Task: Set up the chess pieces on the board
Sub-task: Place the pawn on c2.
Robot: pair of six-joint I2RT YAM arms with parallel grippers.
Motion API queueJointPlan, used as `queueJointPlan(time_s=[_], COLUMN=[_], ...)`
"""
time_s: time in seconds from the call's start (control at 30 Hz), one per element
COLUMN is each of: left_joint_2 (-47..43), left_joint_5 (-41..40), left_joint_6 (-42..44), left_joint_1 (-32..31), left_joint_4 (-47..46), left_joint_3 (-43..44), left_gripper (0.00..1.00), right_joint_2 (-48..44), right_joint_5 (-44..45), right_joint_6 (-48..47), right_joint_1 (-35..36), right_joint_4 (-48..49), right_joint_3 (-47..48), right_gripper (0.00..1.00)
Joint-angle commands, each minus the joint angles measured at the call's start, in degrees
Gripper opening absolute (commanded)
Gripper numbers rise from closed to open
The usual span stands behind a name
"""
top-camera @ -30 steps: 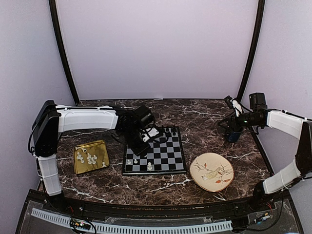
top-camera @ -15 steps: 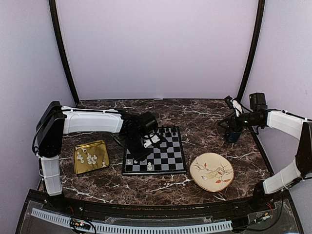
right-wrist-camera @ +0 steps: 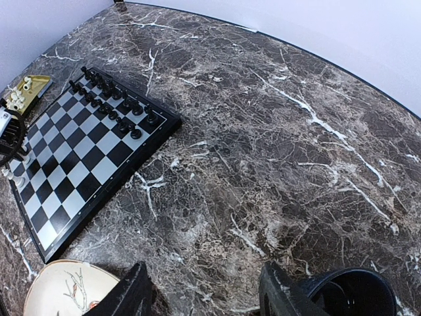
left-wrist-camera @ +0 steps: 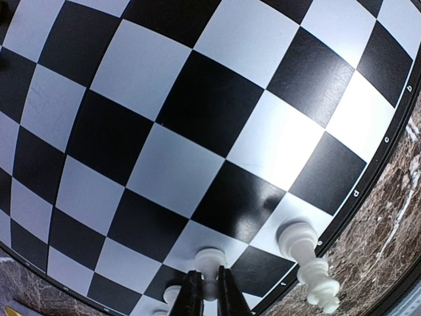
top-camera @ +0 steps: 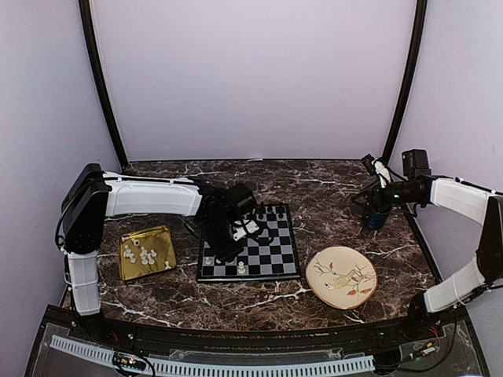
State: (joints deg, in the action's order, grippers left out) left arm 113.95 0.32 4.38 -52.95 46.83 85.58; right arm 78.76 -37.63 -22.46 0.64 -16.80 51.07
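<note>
Jaws of the left arm grip a tiny white plastic chessman (left-wrist-camera: 211, 259) at the second row from the edge of the black-and-grey chequered chessboard (left-wrist-camera: 197, 112), while right jaws hang open over the brown marble counter (right-wrist-camera: 296, 131).

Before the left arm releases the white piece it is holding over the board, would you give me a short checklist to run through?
1. Grip: left gripper shut on the held white piece: ok.
2. Position: that piece is over the board, towards its near-left corner: ok.
3. Base seated flat on a square: cannot tell, the fingers hide it.
4. Gap to the neighbouring white piece: ok, they are apart.
5. Other arm: right gripper open, empty and away from the board: ok.
6. Supply: spare white pieces wait in the gold tray: ok.
</note>
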Motion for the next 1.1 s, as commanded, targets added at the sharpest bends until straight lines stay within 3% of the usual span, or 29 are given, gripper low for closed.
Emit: queueJointPlan(time_s=[0.0, 0.8, 1.07], left_joint_2=[1.0, 1.4, -4.6], left_joint_5=[-1.2, -2.0, -2.7], left_joint_6=[0.1, -0.6, -1.5], left_joint_1=[-0.4, -0.4, 0.4], left_joint_4=[1.8, 1.2, -0.4], left_joint_3=[1.2, 1.5, 1.5], left_gripper=[0.08, 0.22, 0.27], right_joint_2=[-1.1, -1.1, -1.2], right_joint_5=[0.0, 0.0, 0.1], right_joint_6=[-0.6, -0.7, -0.5], right_joint_1=[-0.2, -0.2, -0.2], right_joint_4=[0.4, 0.3, 0.4], right_joint_3=[-0.5, -0.5, -0.6], right_gripper=[0.56, 0.56, 0.57])
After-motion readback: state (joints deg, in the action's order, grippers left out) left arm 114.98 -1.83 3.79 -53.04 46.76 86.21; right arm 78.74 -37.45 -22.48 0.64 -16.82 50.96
